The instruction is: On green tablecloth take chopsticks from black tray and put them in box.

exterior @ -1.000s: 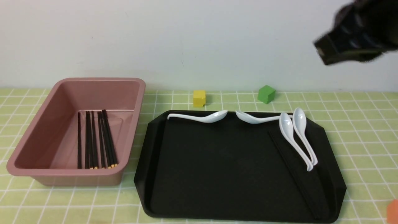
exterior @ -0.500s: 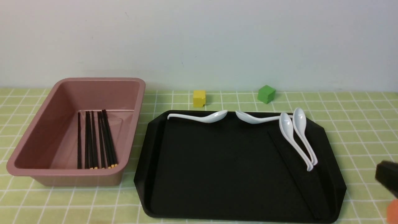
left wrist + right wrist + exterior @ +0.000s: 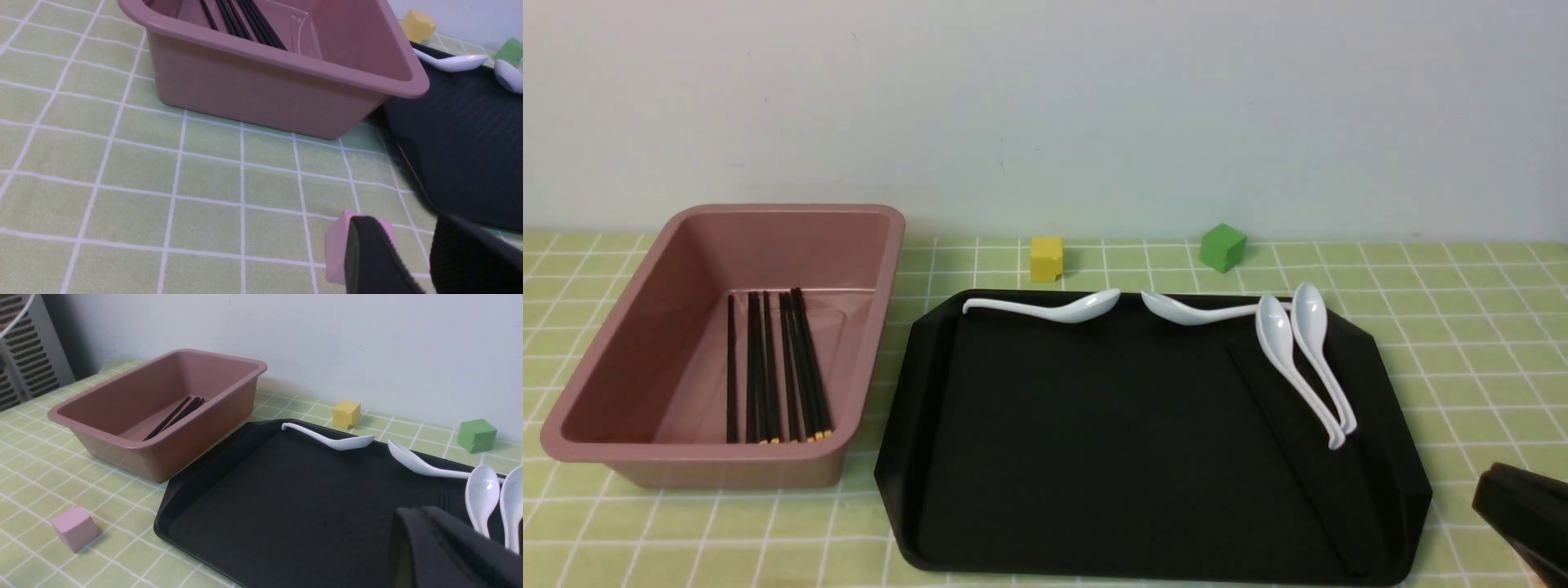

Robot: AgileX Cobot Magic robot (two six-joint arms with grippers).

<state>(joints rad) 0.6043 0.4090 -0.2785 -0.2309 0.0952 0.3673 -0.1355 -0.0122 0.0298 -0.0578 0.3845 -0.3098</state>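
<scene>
Right end effector [image 3: 421, 522] clenched, left end effector [image 3: 410, 241] released; thin black chopsticks [image 3: 1294, 457] on tray [image 3: 1094, 449].

Front overview — low wrists, common box [image 3: 645, 343]

Your left claw [image 3: 408, 245] and right claw [image 3: 425, 526] are matte black, with rounded tips and finely ribbed inner faces.

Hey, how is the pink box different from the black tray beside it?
The box is dusty pink; the black tray is matte black. The box is deep with sloping walls; the tray is flat, low-rimmed and wider. The box holds only chopsticks; the tray carries four white spoons plus faint remaining chopsticks. Both rest side by side on the green tablecloth.
</scene>
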